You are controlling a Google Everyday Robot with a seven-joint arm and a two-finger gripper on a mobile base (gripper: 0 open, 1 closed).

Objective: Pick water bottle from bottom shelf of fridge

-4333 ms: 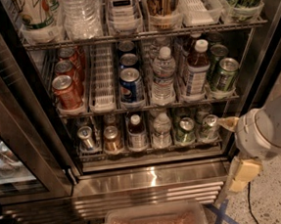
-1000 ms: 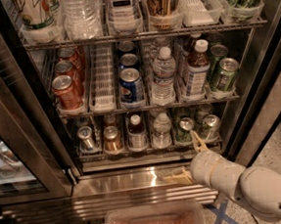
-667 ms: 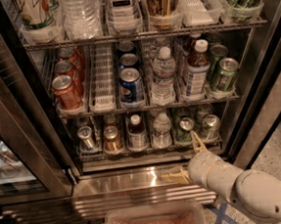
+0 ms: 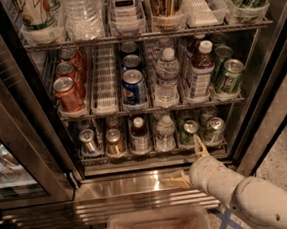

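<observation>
Camera view: end effector (image 4: 183,161) wide apart, empty, below-right of water bottle (image 4: 165,132) on btm shelf (image 4: 152,156).

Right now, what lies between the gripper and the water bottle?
Camera view: only the front edge of the bottom shelf. The open gripper sits below-right of the water bottle; a green can flanks the path.

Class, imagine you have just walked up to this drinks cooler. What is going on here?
A robot's pale arm reaches low into the open glass-door drinks fridge. Its two-finger gripper hangs in front of the bottom wire shelf, with its fingers spread and holding nothing. The small clear ribbed water bottle with a white cap stands untouched on that shelf, between a dark-liquid bottle and a can, up and to the left of the gripper.
</observation>
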